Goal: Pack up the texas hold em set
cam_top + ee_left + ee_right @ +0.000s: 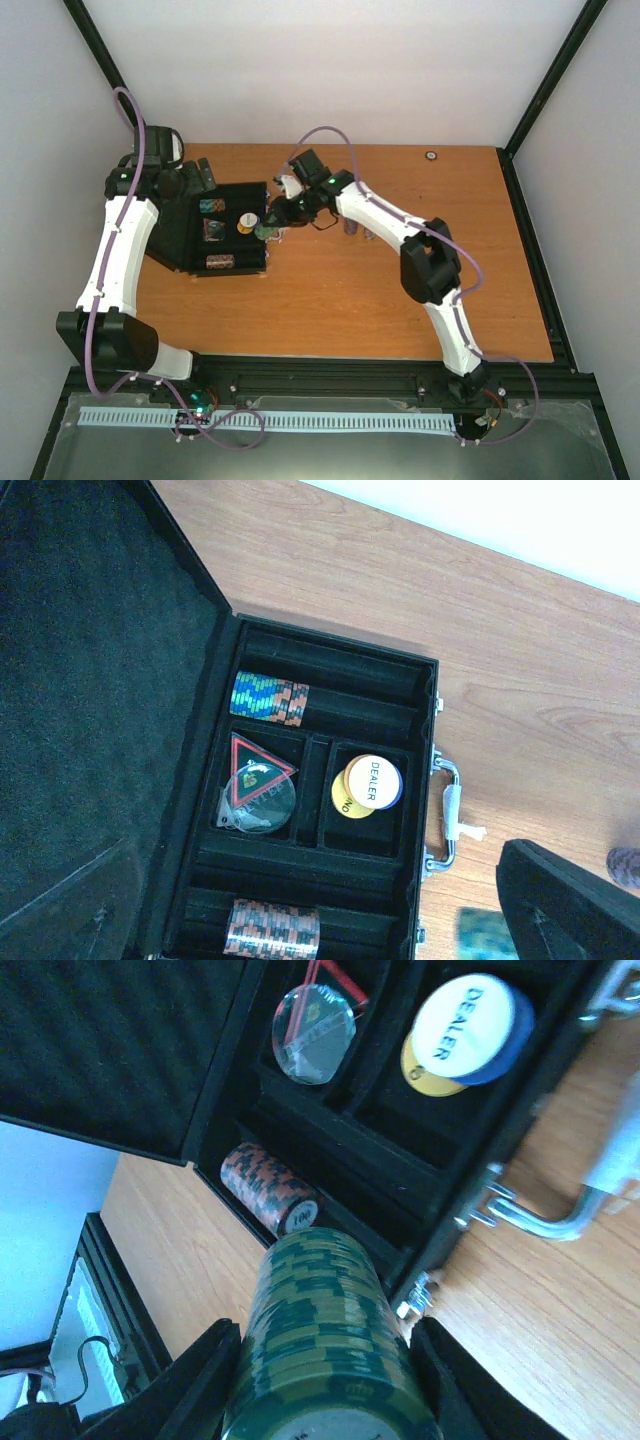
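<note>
One green chip stack (322, 1310) sits clamped in the jaws of the right gripper (325, 1365), case (335, 1135) rim just ahead, orange stack (268, 1192) beyond. Risk: stack catches the rim or fans apart on release, chips spill onto tabletop (560, 1350). Left gripper (200, 176) jaws apart

I count one case (100, 680), five chip stacks (320, 1350), two of them at the case's three o'clock, three button discs (368, 785), one triangle (258, 770), one clear disc (313, 1033).
</note>
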